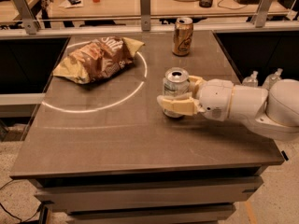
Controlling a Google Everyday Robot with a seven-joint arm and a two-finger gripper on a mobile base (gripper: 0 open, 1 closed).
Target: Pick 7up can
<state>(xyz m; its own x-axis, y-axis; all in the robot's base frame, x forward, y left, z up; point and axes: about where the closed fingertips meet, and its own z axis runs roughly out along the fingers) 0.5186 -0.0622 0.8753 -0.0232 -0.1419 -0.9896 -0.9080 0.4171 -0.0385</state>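
Cam view, one frame. 7up can [176, 83] upright on table [117, 139], right of centre, just outside white ring [93, 110] marked on the top. Gripper [177, 93] comes in from the right at can height, fingers [180, 106] apart and straddling the can: near one across lower front of body, far one behind its right edge. Can base on table, not lifted. Arm [243, 104] level over right edge. Chip bag [96, 59] inside ring, rear left. Gold can [182, 36] upright near rear edge, well apart from the 7up can.
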